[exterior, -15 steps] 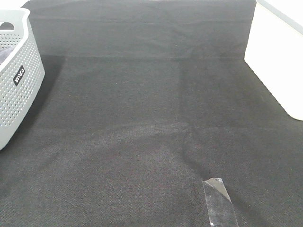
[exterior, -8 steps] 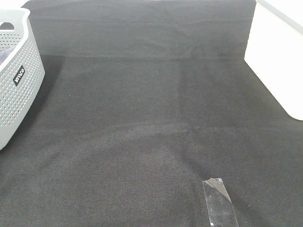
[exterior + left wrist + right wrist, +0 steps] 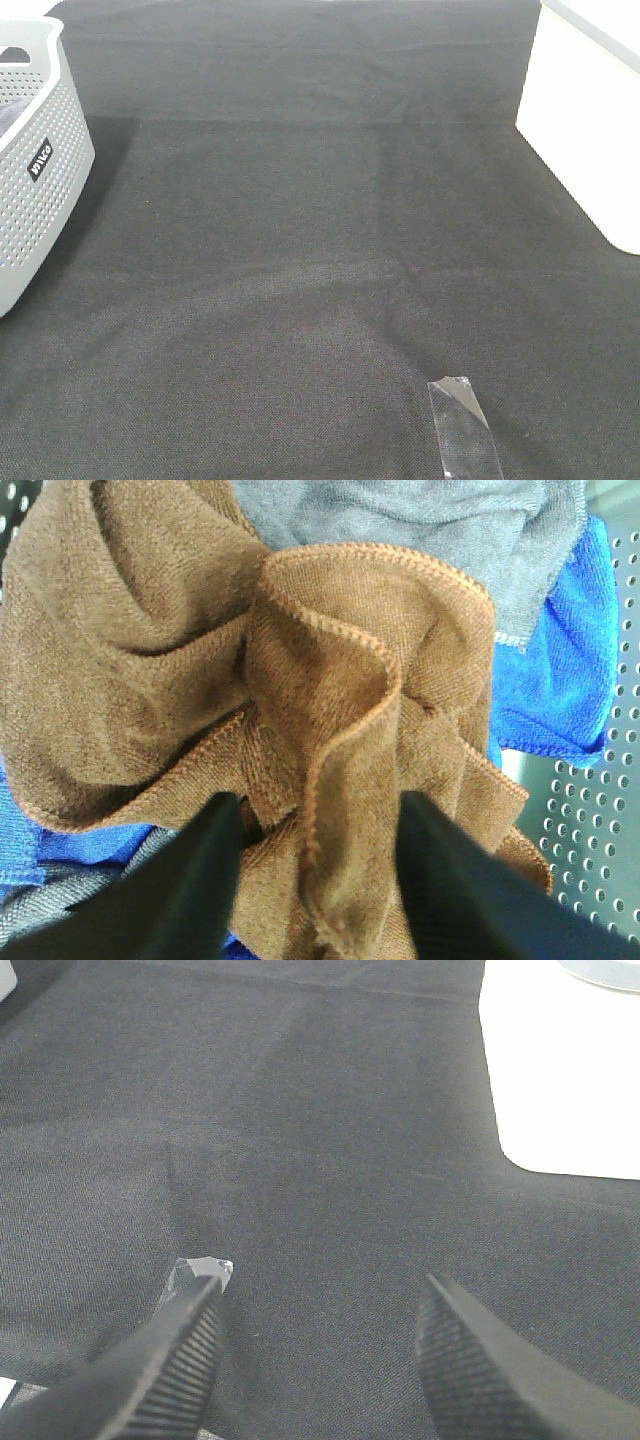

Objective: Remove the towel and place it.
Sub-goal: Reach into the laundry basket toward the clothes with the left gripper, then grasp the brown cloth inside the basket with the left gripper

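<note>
The left pincer point(image 3: 318, 810) straddled a fold of the towel point(image 3: 140, 670), half open, not visibly clamped; the right pincer point(image 3: 320, 1290) gaped empty. A shallow pinch might slip or drag the blue cloth point(image 3: 560, 680).

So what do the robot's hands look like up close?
Each is a two-fingered claw. The left gripper has matte black, wedge-shaped fingers tapering to the tips. The right gripper is the same black, with fine ridges across its fingers. No cables or markings show; the arms are out of view.
</note>
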You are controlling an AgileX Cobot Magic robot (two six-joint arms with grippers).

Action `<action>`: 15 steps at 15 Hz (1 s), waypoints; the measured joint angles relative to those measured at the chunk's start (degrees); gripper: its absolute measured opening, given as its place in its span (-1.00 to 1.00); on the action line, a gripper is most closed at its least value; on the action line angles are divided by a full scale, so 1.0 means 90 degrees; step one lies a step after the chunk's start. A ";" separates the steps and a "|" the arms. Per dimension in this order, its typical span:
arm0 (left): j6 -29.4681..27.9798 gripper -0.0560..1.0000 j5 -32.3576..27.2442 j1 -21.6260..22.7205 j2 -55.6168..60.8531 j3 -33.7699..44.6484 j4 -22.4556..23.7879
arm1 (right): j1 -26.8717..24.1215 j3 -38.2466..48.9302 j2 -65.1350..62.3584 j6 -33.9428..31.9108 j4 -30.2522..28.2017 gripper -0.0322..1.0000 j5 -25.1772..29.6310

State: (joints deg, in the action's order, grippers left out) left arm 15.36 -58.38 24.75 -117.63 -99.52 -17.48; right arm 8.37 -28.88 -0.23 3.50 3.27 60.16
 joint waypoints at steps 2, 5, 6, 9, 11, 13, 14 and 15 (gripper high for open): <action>0.0000 -0.21 0.0102 0.0000 0.0000 0.0000 0.0000 | 0.0000 0.0000 0.0000 0.0000 0.0000 0.14 0.0000; 0.0000 -0.23 0.0242 0.0000 0.0000 0.0000 0.0000 | 0.0000 0.0000 0.0000 0.0000 0.0000 0.14 0.0000; 0.0000 -0.23 0.0274 0.0000 -0.0013 0.0000 0.0000 | 0.0000 0.0000 0.0000 0.0000 0.0000 0.14 0.0000; 0.0000 -0.23 0.0293 0.0000 -0.0159 0.0000 -0.0045 | 0.0000 0.0000 0.0000 0.0000 0.0000 0.14 0.0000; 0.0000 -0.23 0.0293 0.0000 -0.0204 0.0000 -0.0064 | 0.0000 0.0000 0.0000 -0.0006 0.0000 0.14 0.0000; 0.0000 -0.24 0.0293 0.0000 -0.0204 0.0000 -0.0108 | 0.0000 0.0000 0.0000 -0.0013 0.0000 0.14 0.0000; 0.0000 -0.24 0.0293 0.0000 -0.0204 0.0000 -0.0108 | 0.0000 0.0000 0.0000 -0.0013 0.0000 0.14 0.0000; 0.0000 -0.30 0.0293 0.0000 -0.0204 -0.0006 -0.0134 | 0.0000 0.0000 0.0000 -0.0013 0.0000 0.14 0.0000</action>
State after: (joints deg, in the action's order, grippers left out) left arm 15.36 -55.75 24.75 -119.46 -99.58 -18.68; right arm 8.37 -28.88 -0.23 3.38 3.27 60.16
